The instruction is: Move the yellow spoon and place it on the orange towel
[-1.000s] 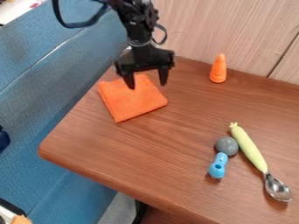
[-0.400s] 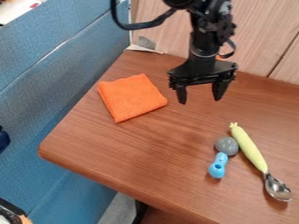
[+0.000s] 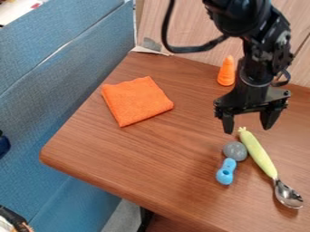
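Wood tabletop point(image 3: 121, 154). Orange towel point(image 3: 136, 102) flat nr L edge. Claw point(image 3: 248, 129) released, fingers apart, over handle end of yellow spoon point(image 3: 260, 156), on tabletop R side. Gray/blue toy point(image 3: 235, 151) just beside handle. Orange cone point(image 3: 226, 72) upright nr back.

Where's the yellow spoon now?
In the camera view, the yellow-handled metal spoon lies at the wooden table's lower right, just right of the grey ball and blue plastic toy.

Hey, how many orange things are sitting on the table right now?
2. The towel lies flat on the table's left part as pictured, and the upright cone stands near the wooden wall beside the arm. The arm could be hiding another.
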You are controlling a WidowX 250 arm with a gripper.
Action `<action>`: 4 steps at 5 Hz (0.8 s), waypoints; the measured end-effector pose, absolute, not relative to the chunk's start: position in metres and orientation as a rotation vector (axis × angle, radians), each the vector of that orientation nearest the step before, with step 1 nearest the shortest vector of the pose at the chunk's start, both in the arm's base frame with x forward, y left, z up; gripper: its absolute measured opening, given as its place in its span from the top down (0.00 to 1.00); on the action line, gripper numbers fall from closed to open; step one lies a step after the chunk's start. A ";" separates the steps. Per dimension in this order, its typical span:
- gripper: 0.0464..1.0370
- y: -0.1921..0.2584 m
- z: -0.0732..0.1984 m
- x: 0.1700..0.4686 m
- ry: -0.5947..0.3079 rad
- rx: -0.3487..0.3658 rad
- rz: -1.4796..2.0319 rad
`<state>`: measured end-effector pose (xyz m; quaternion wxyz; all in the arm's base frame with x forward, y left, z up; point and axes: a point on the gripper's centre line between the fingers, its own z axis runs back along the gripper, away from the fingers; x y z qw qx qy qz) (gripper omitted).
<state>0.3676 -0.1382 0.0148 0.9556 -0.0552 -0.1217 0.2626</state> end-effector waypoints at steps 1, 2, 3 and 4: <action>0.04 -0.164 0.010 0.361 -0.259 -0.100 0.541; 0.04 -0.173 0.001 0.362 -0.239 -0.086 0.547; 0.04 -0.175 -0.003 0.363 -0.227 -0.075 0.544; 0.04 -0.175 -0.004 0.361 -0.242 -0.052 0.597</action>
